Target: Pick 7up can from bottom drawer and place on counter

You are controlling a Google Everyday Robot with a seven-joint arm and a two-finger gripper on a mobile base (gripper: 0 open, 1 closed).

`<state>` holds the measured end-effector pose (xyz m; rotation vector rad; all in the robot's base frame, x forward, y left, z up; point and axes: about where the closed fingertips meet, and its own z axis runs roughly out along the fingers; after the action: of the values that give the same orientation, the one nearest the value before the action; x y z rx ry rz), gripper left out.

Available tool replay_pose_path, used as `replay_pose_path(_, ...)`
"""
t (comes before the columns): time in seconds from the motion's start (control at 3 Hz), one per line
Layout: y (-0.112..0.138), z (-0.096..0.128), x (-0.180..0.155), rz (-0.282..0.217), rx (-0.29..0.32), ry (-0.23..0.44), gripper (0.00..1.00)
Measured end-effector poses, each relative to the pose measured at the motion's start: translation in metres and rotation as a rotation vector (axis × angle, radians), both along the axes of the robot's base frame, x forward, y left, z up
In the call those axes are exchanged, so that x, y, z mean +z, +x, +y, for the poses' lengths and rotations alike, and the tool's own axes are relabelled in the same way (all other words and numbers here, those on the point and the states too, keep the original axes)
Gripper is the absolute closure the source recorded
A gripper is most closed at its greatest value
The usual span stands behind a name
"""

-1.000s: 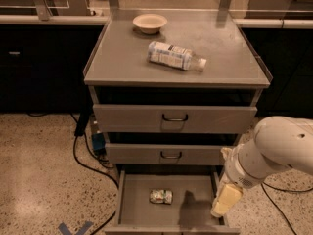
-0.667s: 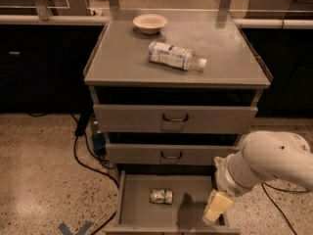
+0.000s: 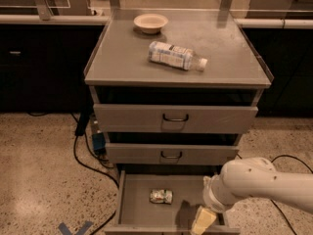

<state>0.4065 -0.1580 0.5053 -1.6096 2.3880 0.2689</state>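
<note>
Lower and more left than before, my gripper hangs over the near right corner of the bottom drawer; clenched or loose, I cannot tell. Left of it, inside, lies the 7up can. Farther, the counter holds a bottle and bowl.

The arm is a smooth, glossy white shell, thick and rounded, narrowing to a ringed white collar at the wrist. Below that collar the gripper is pale cream-yellow, sitting over the front right corner of the bottom drawer.
</note>
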Motion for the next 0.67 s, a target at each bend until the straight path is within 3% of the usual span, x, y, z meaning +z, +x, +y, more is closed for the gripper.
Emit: replay_pose_path(0.67,-0.001,0.017,-0.100,0.089,0.004,-0.006,0.00)
